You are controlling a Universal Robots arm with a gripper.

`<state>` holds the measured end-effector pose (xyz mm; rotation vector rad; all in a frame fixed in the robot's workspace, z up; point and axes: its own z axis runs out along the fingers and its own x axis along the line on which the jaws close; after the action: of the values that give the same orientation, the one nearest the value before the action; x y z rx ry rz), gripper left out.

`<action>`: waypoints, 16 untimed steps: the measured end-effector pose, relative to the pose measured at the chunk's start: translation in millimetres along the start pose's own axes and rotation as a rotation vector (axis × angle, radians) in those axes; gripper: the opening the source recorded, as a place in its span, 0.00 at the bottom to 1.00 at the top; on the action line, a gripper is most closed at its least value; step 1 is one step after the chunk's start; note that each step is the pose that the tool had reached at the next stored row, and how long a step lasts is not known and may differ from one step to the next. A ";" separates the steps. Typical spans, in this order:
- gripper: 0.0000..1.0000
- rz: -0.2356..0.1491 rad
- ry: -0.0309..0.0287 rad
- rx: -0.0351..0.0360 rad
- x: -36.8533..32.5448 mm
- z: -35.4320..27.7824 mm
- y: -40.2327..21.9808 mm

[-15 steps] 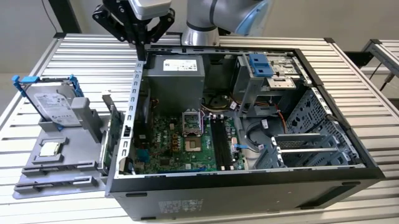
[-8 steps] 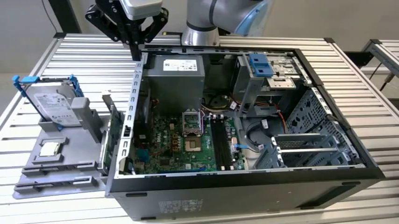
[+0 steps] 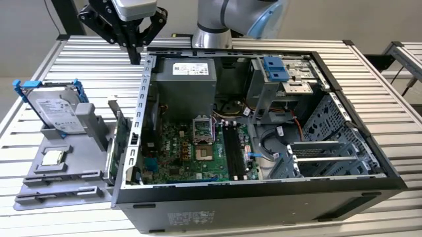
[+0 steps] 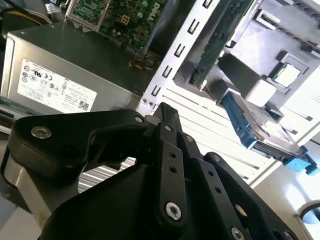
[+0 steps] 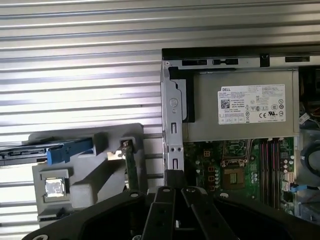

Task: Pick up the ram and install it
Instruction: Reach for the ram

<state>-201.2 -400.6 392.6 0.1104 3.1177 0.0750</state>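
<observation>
Ram: uninstalled | hand (image 3: pixel 136 58): closed, beside open case (image 3: pixel 264 210) | surface: slatted metal table (image 3: pixel 86 59)

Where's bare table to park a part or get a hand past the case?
Free: slatted table between the hard drive and the far edge, though the gripper hangs over it; also the strip at the exterior view's right of the PC case. Crowded: the grey parts holder sits close beside the case.

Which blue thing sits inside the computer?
The blue drive-bay latch in the case; the other blue bracket wraps the hard drive outside, on the grey holder.
</observation>
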 end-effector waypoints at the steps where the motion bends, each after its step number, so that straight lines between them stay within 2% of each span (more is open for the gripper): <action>1: 0.00 0.000 0.0000 0.0000 1.8 -0.1 -0.2; 11: 0.00 0.000 0.0000 0.0000 22.4 -0.6 -2.4; 16: 0.00 0.000 0.0000 0.0001 30.5 -0.8 -3.4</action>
<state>-231.8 -401.8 392.6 0.1104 3.1177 0.0750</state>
